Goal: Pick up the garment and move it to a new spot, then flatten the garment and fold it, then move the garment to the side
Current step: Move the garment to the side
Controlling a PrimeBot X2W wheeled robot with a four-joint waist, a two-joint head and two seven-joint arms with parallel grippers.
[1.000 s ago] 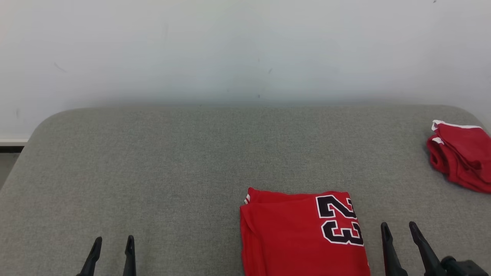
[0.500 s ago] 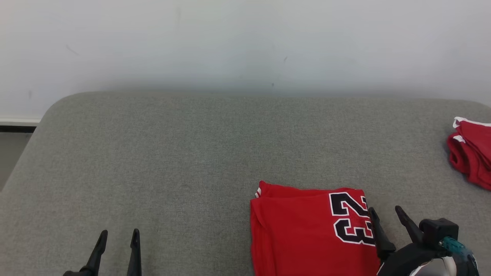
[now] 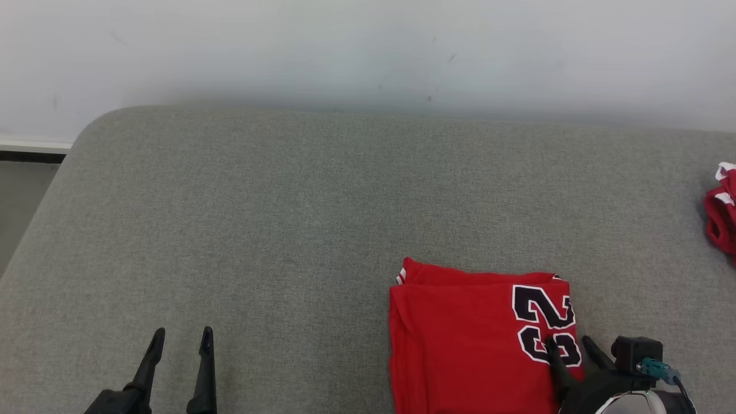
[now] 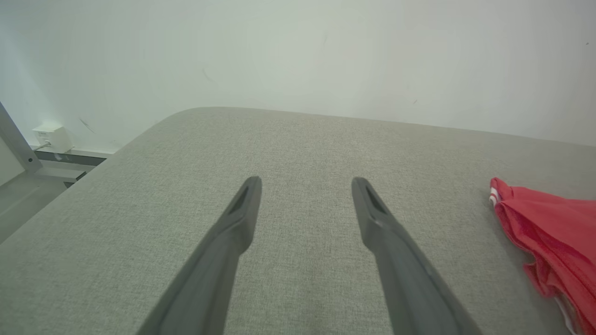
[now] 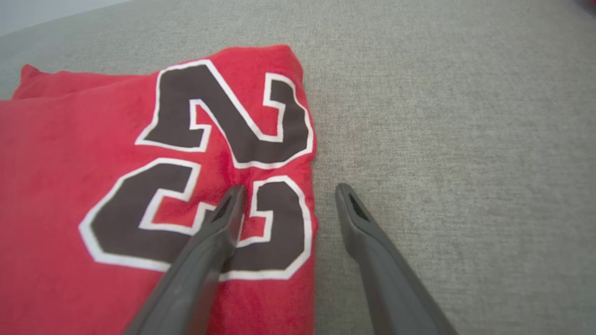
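As R hand [image 3: 568,341] advanced, straddling garment [image 3: 460,333] edge

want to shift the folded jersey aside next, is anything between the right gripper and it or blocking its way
Nothing visible stands between them: the right gripper has open jaws straddling the right edge of the jersey. Farther right, a second red garment lies at the edge of the cushion; nothing visible lies to the left.

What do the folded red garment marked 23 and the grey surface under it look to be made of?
Folded red garment: soft knit fabric, likely a jersey, matte, slightly fuzzy, with limp layered folds. Grey surface: woven upholstery-like cloth, matte, fine heathered weave visible, corner rounded as if padded.
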